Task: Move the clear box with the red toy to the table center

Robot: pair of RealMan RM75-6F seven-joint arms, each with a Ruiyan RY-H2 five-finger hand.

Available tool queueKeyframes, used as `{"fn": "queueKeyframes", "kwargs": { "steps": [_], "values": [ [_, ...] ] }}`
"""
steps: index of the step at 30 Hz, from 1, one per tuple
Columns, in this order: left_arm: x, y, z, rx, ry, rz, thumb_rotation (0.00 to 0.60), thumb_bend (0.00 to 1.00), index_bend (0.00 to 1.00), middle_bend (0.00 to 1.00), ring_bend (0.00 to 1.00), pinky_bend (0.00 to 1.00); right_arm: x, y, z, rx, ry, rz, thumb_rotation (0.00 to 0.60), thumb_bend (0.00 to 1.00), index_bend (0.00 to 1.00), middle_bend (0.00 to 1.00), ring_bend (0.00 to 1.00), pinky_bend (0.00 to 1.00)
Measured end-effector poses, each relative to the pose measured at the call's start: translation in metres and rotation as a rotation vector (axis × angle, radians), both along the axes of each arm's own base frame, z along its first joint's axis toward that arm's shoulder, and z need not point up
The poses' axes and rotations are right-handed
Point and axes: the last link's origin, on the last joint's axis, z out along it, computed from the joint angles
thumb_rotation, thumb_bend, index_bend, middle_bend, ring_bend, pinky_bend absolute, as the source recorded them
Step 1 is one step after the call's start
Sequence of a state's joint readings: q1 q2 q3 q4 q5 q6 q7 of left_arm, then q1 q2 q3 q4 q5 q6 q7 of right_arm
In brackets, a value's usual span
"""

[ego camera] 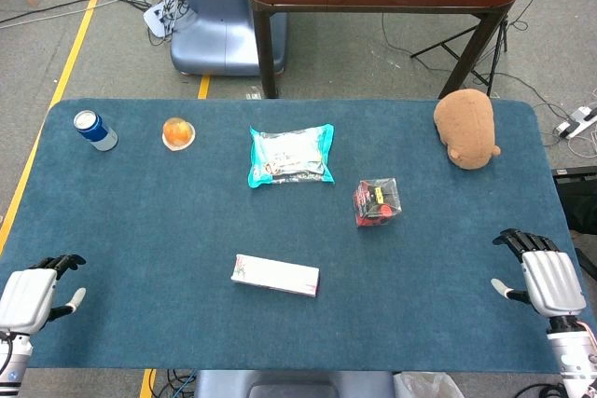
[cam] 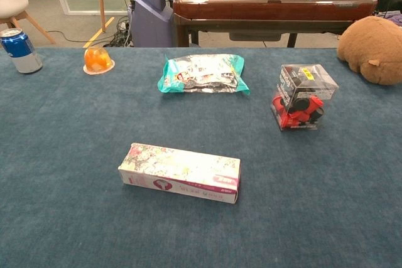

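Note:
The clear box with the red toy (ego camera: 377, 202) lies on the blue table (ego camera: 168, 221), right of the middle; the chest view shows the clear box (cam: 300, 97) standing tilted, with a red and black toy inside. My right hand (ego camera: 543, 277) hovers near the table's front right edge, fingers apart and empty, well away from the box. At the front left corner my left hand (ego camera: 35, 294) holds nothing, its fingers spread. Neither hand appears in the chest view.
A teal snack bag (ego camera: 291, 156) lies behind the centre. A white flat carton (ego camera: 275, 275) sits in front. A blue can (ego camera: 95, 130) and an orange jelly cup (ego camera: 178, 133) stand at back left. A brown plush (ego camera: 468, 128) occupies the back right.

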State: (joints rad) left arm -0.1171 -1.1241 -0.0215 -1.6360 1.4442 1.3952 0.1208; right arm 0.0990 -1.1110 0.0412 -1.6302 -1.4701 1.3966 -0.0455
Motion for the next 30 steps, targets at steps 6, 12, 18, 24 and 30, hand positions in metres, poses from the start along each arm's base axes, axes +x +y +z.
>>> {"fn": "queueKeyframes", "kwargs": {
  "steps": [6, 12, 18, 24, 30],
  "values": [
    [-0.001, 0.001, 0.002, 0.007, -0.005, 0.01, 0.6, 0.26, 0.36, 0.41, 0.38, 0.54, 0.001, 0.0, -0.001, 0.004, 0.005, 0.001, 0.6, 0.0, 0.34, 0.26, 0.25, 0.29],
    [-0.001, 0.002, 0.004, 0.021, -0.009, 0.007, 0.6, 0.26, 0.36, 0.41, 0.38, 0.54, 0.001, -0.003, 0.0, -0.015, 0.011, 0.003, 0.6, 0.0, 0.34, 0.25, 0.23, 0.28],
    [-0.002, 0.004, 0.004, 0.027, -0.017, 0.008, 0.6, 0.26, 0.36, 0.41, 0.38, 0.54, -0.003, -0.012, 0.003, -0.034, 0.004, -0.022, 0.6, 0.0, 0.34, 0.25, 0.22, 0.28],
    [-0.003, 0.005, 0.004, 0.025, -0.021, 0.012, 0.6, 0.26, 0.36, 0.41, 0.38, 0.54, -0.002, -0.029, 0.001, -0.012, 0.034, -0.051, 0.6, 0.0, 0.34, 0.25, 0.22, 0.28],
    [-0.003, 0.005, 0.007, 0.037, -0.029, 0.013, 0.6, 0.26, 0.36, 0.41, 0.38, 0.54, 0.006, -0.054, 0.0, -0.009, 0.075, -0.055, 0.6, 0.0, 0.29, 0.18, 0.16, 0.28]
  ]
}}
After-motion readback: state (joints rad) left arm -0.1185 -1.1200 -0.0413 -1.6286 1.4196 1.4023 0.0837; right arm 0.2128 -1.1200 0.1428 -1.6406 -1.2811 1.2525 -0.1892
